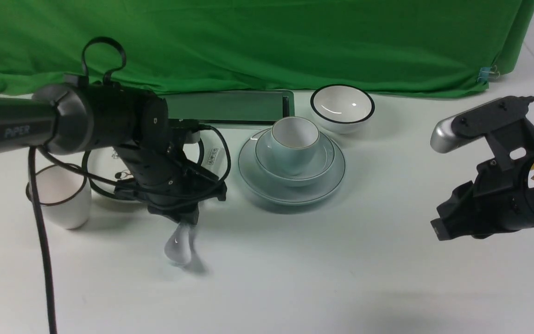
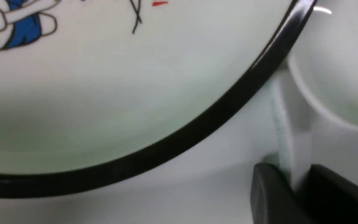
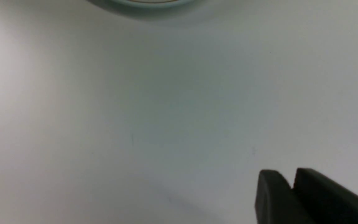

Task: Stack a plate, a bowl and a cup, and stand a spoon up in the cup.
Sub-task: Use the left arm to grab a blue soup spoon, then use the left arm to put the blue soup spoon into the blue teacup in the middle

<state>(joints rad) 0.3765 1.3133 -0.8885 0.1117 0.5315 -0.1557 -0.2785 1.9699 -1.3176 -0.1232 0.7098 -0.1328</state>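
Observation:
The pale blue plate lies at the table's middle with the pale blue bowl on it and the pale blue cup standing in the bowl. My left gripper is left of the stack and shut on the handle of the plain white spoon, which hangs bowl-down, blurred, just over the table. In the left wrist view the spoon runs out from between the jaws of the left gripper. My right gripper is shut and empty at the right; the right wrist view shows the right gripper over bare table, with the plate's edge.
A black-rimmed cartoon plate lies behind my left gripper, with a marked spoon beside it. A dark-rimmed white cup stands at the far left. A black-rimmed white bowl and a dark tray lie before the green cloth.

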